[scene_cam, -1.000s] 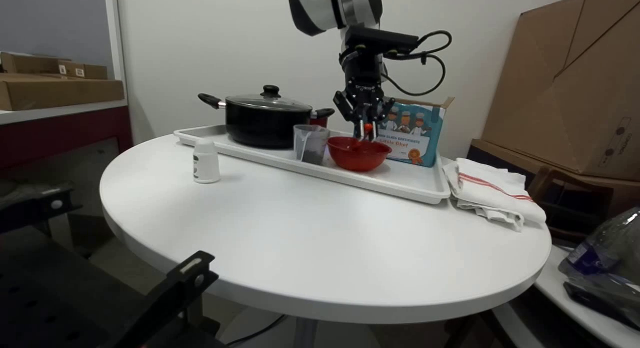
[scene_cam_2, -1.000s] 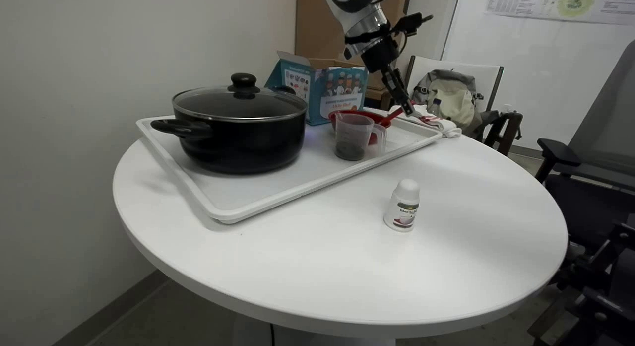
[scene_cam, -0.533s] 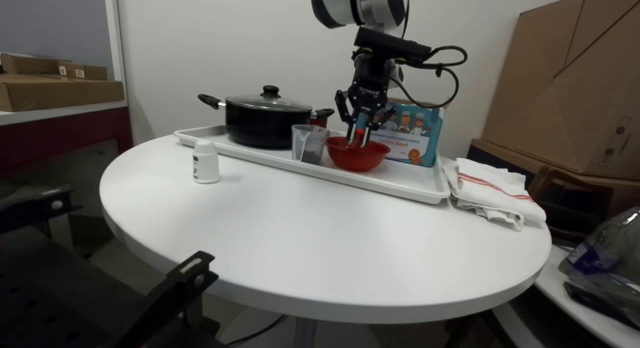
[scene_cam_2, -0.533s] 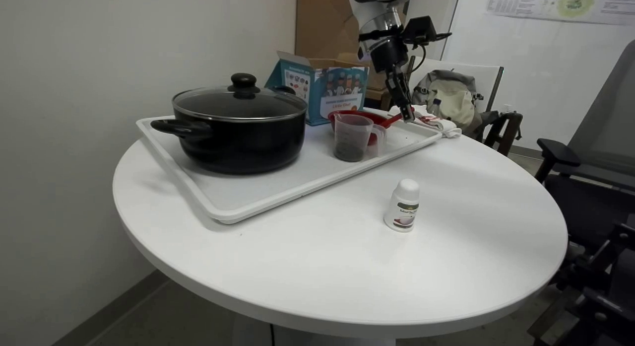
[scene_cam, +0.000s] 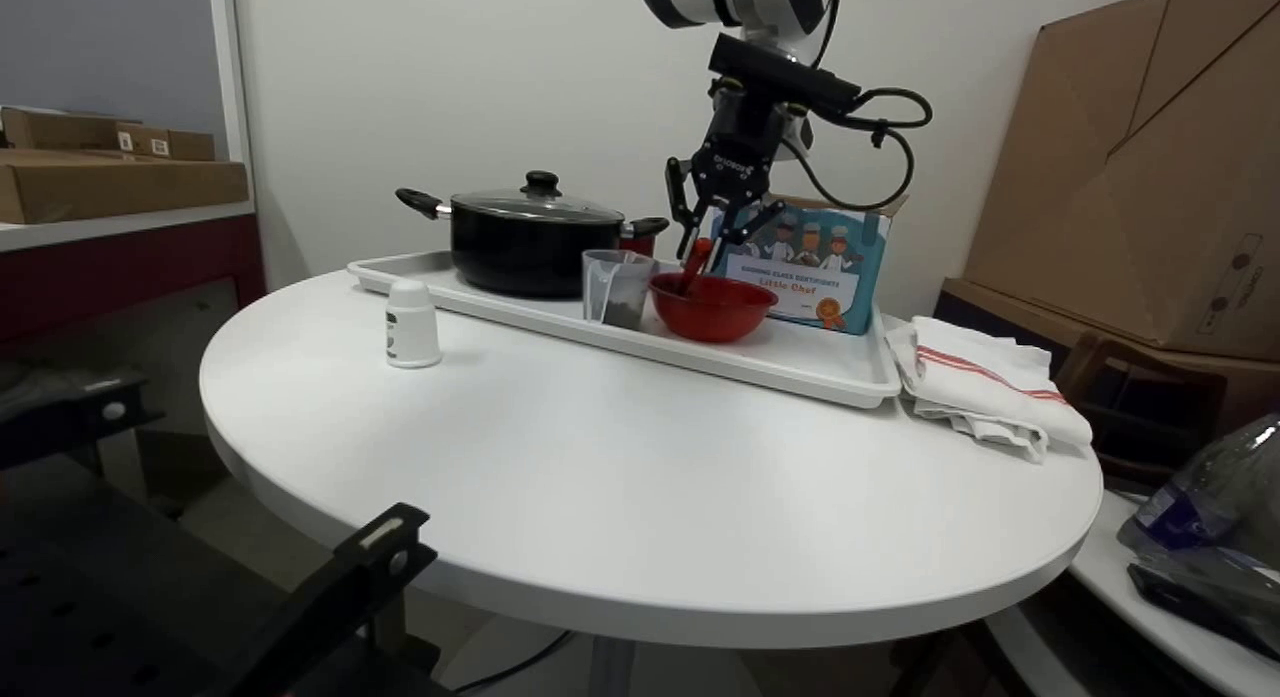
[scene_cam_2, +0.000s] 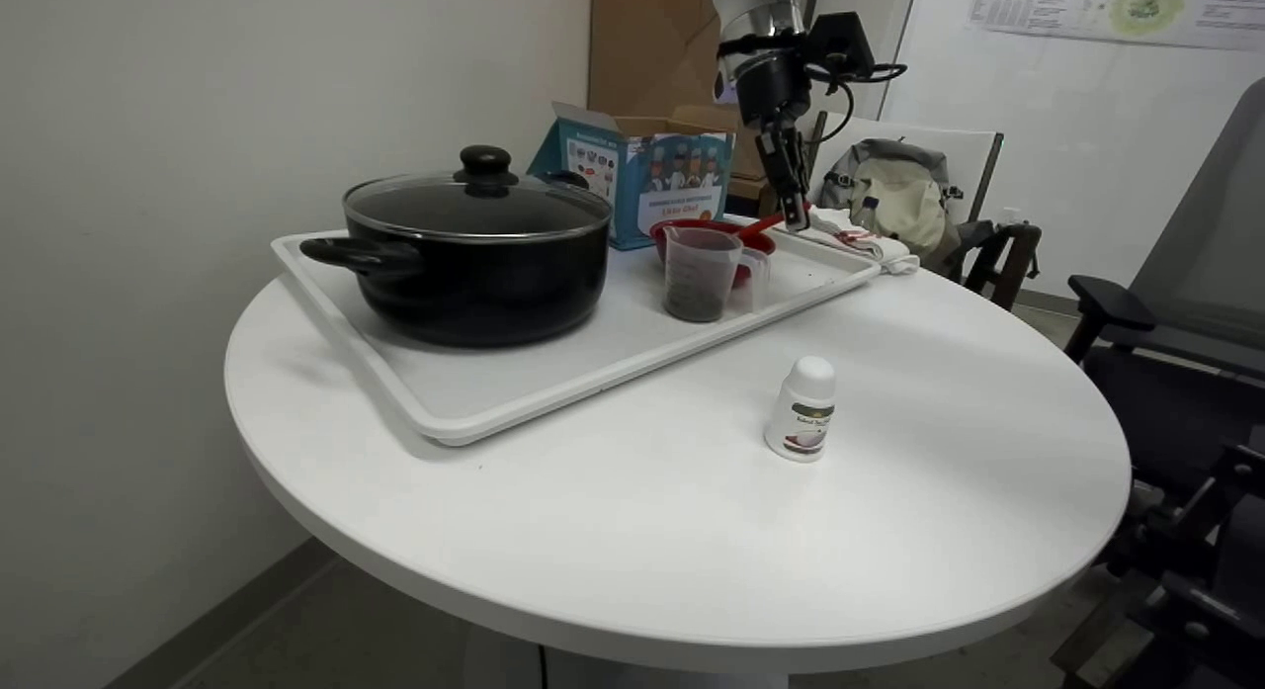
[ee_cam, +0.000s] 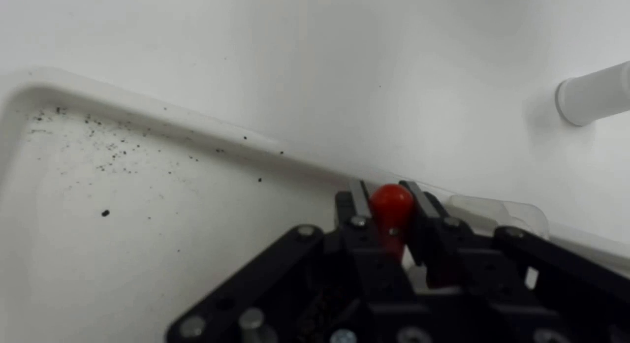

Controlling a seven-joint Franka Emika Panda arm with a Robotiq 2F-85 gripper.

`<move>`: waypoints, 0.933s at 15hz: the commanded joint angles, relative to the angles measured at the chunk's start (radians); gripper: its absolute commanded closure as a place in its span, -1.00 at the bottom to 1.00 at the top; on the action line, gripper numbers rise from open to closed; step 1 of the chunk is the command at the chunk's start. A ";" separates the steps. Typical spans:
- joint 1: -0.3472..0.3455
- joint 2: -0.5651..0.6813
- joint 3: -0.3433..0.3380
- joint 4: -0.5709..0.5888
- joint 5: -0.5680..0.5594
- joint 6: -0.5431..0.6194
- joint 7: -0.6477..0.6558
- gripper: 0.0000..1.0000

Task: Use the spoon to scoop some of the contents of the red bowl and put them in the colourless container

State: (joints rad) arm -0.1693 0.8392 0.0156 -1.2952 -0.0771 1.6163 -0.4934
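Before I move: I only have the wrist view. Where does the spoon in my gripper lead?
Observer: In an exterior view, the spoon slants from the gripper down into the red bowl; its tip is hidden.
Operator: Anything in the clear container?
Observer: Yes, in both exterior views dark stuff shows at its bottom.
Operator: Is the black pot covered?
Observer: Yes, its lid is on.

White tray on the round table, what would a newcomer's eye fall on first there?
Probably the big black pot with its see-through lid, at one end of the white tray. Next, the bright red bowl beside the clear cup, with the gripper holding the red-handled spoon, slanted down toward the bowl. In the wrist view, dark specks dot the tray near one corner.
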 commanded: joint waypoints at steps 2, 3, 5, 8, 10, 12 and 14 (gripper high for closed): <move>-0.022 -0.037 0.016 -0.011 0.052 0.006 0.005 0.79; -0.025 -0.041 0.016 -0.013 0.059 0.008 0.005 0.79; -0.034 -0.044 0.015 -0.014 0.077 0.012 0.004 0.79; -0.054 -0.036 0.012 -0.010 0.103 0.017 0.004 0.79; -0.067 -0.035 0.009 -0.012 0.117 0.019 0.003 0.79; -0.080 -0.037 0.006 -0.015 0.124 0.021 0.002 0.79; -0.088 -0.046 0.005 -0.022 0.124 0.023 -0.001 0.79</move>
State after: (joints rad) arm -0.2408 0.8114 0.0168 -1.2986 0.0196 1.6244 -0.4935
